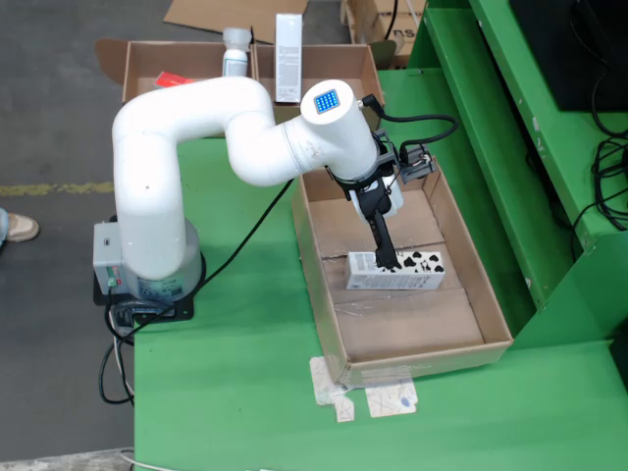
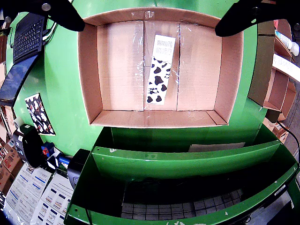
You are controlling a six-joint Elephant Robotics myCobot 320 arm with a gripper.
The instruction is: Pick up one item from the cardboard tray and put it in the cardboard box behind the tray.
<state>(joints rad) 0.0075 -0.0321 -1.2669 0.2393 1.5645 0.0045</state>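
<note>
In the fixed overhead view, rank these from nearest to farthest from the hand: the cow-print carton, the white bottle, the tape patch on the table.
1. Cow-print carton: in the tray, right under the hand.
2. Tape patch: on the green table, below the tray's near corner.
3. White bottle: in the back box, upper left.

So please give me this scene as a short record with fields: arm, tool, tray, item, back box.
arm: white, base on green table
tool: open, above the item, not gripping
tray: cardboard, holds one item
item: cow-print carton, lying flat
back box: cardboard, holds a white bottle and a tall white carton
</note>
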